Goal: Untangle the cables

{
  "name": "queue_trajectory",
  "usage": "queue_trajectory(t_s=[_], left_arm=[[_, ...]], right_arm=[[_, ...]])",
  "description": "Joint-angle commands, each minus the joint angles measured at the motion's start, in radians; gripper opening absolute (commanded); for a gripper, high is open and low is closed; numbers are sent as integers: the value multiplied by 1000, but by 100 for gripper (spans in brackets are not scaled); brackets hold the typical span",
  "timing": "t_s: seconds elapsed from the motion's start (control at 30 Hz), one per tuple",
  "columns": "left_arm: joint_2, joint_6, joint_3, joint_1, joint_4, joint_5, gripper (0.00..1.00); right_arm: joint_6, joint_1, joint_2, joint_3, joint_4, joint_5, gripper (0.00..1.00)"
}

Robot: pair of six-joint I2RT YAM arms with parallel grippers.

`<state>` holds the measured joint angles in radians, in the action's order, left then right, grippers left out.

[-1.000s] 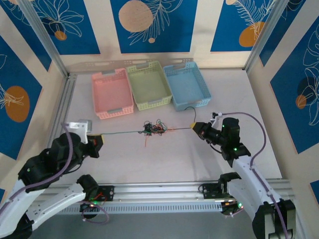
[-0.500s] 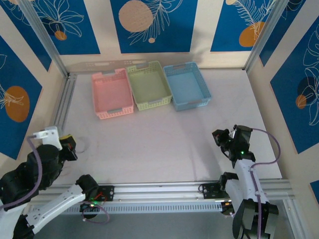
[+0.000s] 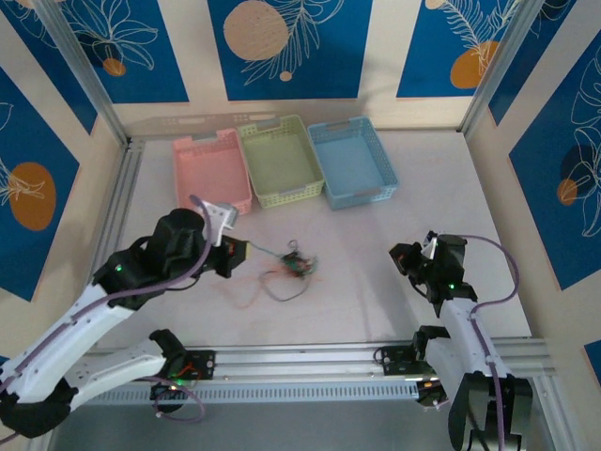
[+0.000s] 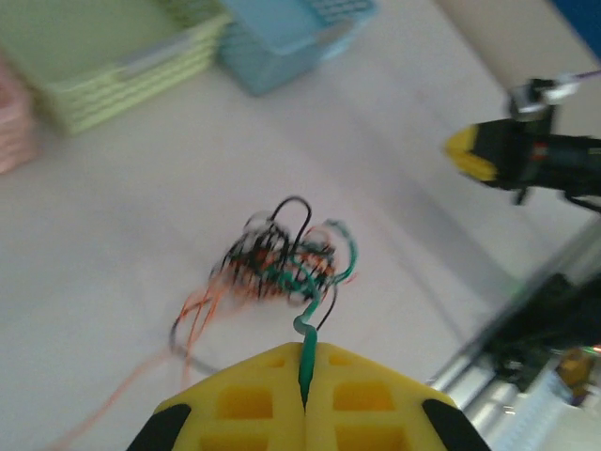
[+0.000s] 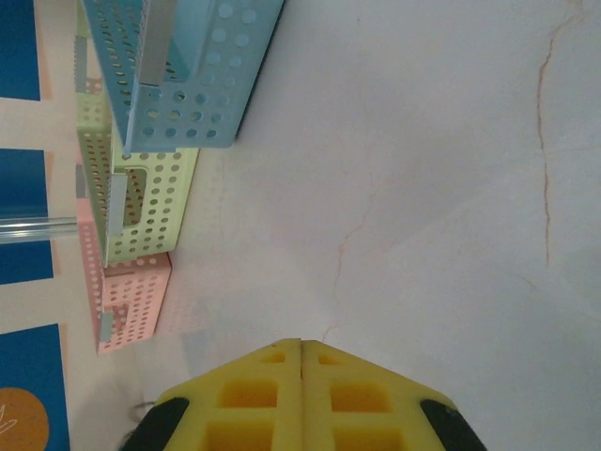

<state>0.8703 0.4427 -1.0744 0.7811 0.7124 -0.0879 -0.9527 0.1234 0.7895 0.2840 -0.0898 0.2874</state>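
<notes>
Pale tabletop (image 3: 357, 291) stretches between blue-and-cream wall panels. Along its far side sit three perforated plastic baskets in a row: a pink basket (image 3: 211, 174), a pale green basket (image 3: 280, 160) and a light blue basket (image 3: 352, 160). From above, the small knot of thin black, red, orange and green cables (image 3: 296, 266) lies near the middle of the table, with loose loops trailing to its near left. The left gripper (image 3: 239, 253) hangs just left of the knot, joined to it by a fine line. The right gripper (image 3: 399, 256) is well apart on the right, pointing towards it.

Looking along the left wrist, the yellow pads are pressed together on one green strand (image 4: 306, 357), which runs up into the tangle. From overhead that strand is too fine to tell how it is held.

The right wrist view settles what the overhead cannot: the yellow jaws are closed on nothing, above bare table, with the baskets off to the left.

I'd judge that nothing anchors the knot, so pulling the green strand may drag or tighten the whole bundle. It could also slip from the pads.
</notes>
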Motion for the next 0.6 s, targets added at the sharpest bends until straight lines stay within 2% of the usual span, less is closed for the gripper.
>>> queue_trajectory(t_s=[0.0, 0.13, 0.2, 0.27, 0.33, 0.37, 0.43, 0.57], left_arm=[[25, 9, 4, -2, -187, -176, 0], [96, 29, 75, -2, -156, -38, 0], [123, 47, 124, -3, -149, 1, 0], [128, 69, 186, -4, -151, 31, 0], [117, 85, 243, -4, -161, 42, 0], [113, 93, 273, -4, -163, 44, 0], [106, 108, 318, -4, -162, 46, 0], [83, 141, 396, -4, -186, 13, 0]], right_arm=[[21, -6, 1, 17, 7, 1, 0], [23, -11, 2, 19, 9, 4, 0], [29, -18, 7, 23, 10, 6, 4], [40, -34, 17, 34, 10, 10, 10], [60, -62, 31, 53, 10, 10, 26], [76, -87, 43, 70, 8, 15, 32], [109, -153, 75, 113, -14, 2, 37], [167, -347, 169, 219, -85, -33, 41]])
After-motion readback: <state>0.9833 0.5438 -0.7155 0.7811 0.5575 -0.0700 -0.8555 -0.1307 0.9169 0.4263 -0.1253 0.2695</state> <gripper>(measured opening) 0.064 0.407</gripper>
